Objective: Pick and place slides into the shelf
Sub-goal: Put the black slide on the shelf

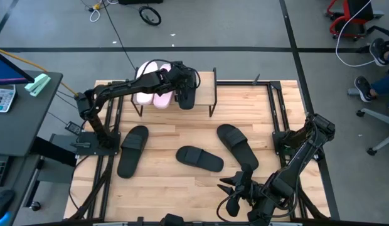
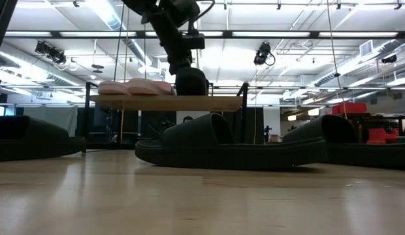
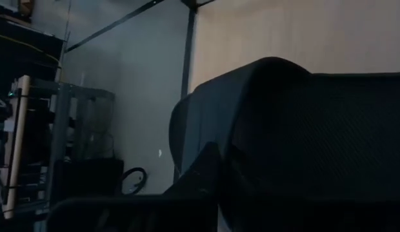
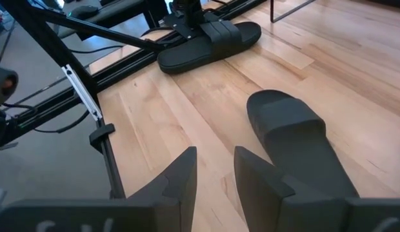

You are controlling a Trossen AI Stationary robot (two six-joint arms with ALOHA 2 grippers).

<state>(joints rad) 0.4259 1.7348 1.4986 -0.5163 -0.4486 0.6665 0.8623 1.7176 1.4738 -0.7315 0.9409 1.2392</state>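
The left gripper (image 1: 184, 85) is stretched out over the shelf (image 1: 207, 81), a pale wooden plank on thin black metal legs at the far edge of the table (image 1: 182, 188). It is clamped on a black slide (image 1: 186, 97), which hangs toe-down with its end against the plank top, just beside the pink pair (image 1: 152, 85). From table height the same slide (image 2: 191, 81) reads as a dark rounded lump on the plank (image 2: 166, 102), with the two soft pink slides (image 2: 134, 87) lying flat to one side. Up close, its broad strap (image 3: 297, 142) shows a fine dimpled, matte rubbery surface.

Three more black slides lie on the light, butcher-block wood of the table: one (image 1: 132, 150) near the left arm's base, one (image 1: 199, 159) in the middle, lying crosswise, and one (image 1: 238, 145) towards the right. Each has a smooth moulded sole and a wide arched strap.

The right gripper (image 4: 213, 169) waits raised at the near edge of the table, its two dark, wedge-shaped fingers (image 4: 180, 174) parted a little with nothing between them. The middle slide (image 4: 297, 138) lies just ahead of it.
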